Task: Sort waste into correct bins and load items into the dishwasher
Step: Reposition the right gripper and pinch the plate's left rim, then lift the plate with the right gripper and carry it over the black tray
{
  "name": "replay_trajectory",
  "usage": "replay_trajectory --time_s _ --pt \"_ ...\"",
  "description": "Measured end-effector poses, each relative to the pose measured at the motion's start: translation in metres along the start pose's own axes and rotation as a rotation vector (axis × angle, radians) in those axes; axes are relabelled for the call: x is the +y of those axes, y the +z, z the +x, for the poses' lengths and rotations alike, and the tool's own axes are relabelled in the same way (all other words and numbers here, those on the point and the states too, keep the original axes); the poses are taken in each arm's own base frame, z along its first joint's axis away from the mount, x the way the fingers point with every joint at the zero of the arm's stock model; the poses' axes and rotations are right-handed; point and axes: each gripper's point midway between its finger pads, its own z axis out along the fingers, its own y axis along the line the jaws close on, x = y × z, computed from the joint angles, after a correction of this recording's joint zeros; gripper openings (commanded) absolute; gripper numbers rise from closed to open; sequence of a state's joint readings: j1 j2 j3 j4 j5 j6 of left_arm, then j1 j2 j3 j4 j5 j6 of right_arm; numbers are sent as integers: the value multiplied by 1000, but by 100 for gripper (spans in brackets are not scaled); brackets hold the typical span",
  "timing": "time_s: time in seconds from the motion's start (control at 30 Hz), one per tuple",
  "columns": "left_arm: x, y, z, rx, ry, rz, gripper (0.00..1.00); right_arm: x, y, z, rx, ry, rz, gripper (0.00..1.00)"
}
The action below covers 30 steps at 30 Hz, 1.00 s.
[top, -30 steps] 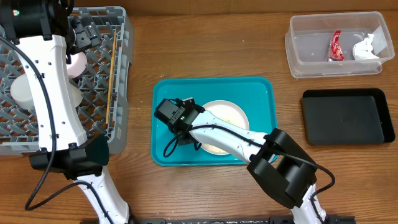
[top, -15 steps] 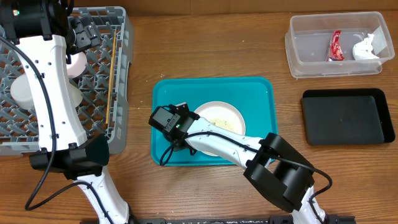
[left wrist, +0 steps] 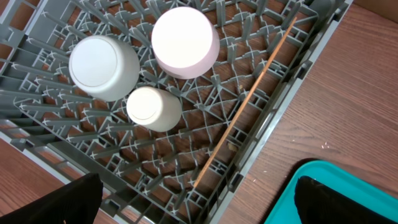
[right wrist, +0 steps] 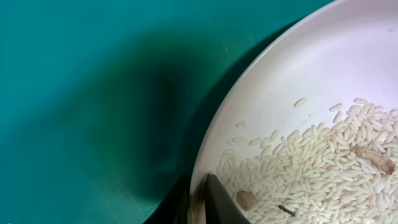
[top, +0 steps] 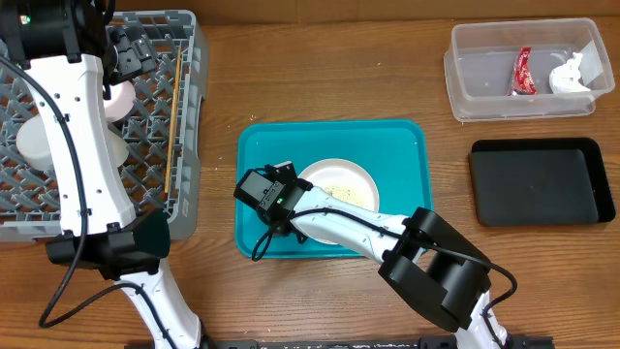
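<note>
A teal tray (top: 262, 145) is seen on a brown wood-grain table (top: 339, 58). A white plate (top: 360, 176) is speckled with white rice grains (right wrist: 323, 168). White dishes (left wrist: 102, 65) and pale tan chopsticks (left wrist: 249, 106) are shown against a grey lattice-patterned rack (top: 189, 58). A red wrapper (top: 524, 72) and white napkin (top: 570, 76) are seen through a clear tub (top: 484, 87). A black tray (top: 542, 181) is plain and matte.

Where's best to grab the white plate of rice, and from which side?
Pinch the plate by its raised rim on the side nearest the dish rack, from above, one finger inside, one outside, where the right hand grips it. It lies flat on the teal tray with rice in the middle, so keep it level.
</note>
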State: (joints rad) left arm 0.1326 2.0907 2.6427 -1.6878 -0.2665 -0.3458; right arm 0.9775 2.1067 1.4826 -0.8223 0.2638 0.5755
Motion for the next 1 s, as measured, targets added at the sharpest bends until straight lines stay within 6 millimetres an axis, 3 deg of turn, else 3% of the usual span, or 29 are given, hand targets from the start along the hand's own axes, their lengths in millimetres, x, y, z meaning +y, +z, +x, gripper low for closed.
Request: replay_trajectory --time_s 0.27,1.0 --pt "0 0 0 0 0 0 100 -8 -4 3 5 -17 43 4" --pt "0 0 0 0 0 0 100 -77 -17 -14 -57 -57 355 4"
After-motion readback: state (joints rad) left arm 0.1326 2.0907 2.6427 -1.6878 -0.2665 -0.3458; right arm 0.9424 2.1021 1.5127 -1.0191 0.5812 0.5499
